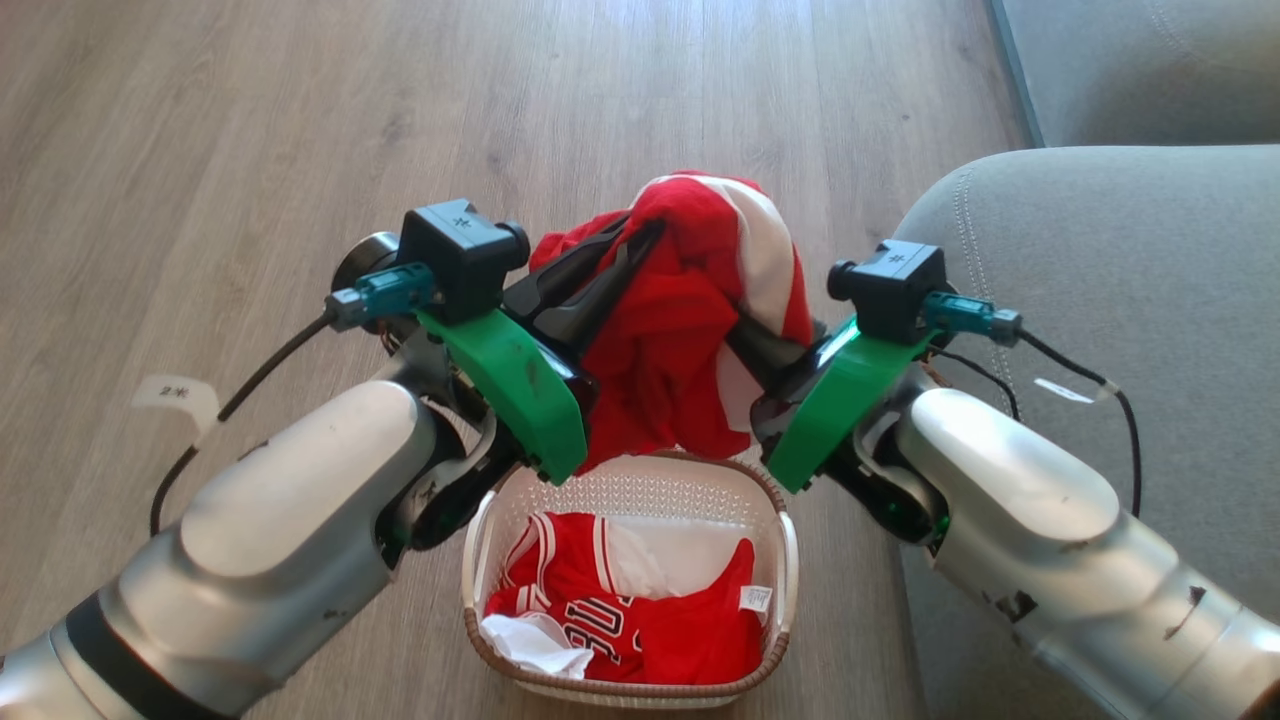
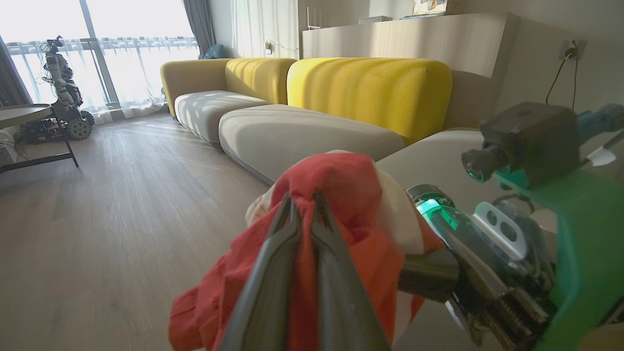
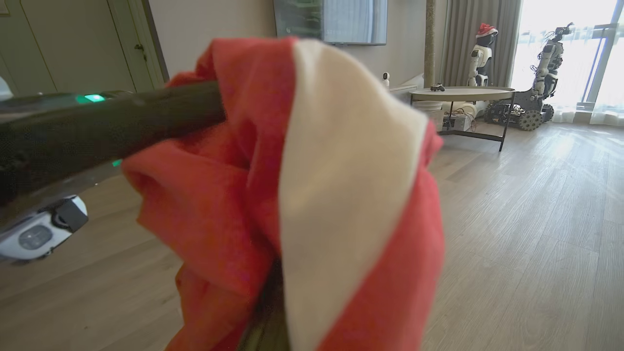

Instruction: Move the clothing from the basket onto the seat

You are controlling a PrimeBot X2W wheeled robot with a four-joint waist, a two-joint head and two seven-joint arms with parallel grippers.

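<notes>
One cream basket (image 1: 650,490) at lower centre holds crumpled red-and-white clothing (image 1: 640,625), piece count unclear. Just above it hangs one red garment (image 1: 680,340), pinched by two closed tools, the left tool (image 1: 640,240) and right tool (image 1: 750,350). One grey seat (image 1: 1100,250) fills the right.

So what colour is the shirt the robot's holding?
The shirt is red with a white panel, clearest in the right wrist view.

Two tools (image 1: 648,230) (image 1: 742,345), one basket (image 1: 640,482)
</notes>
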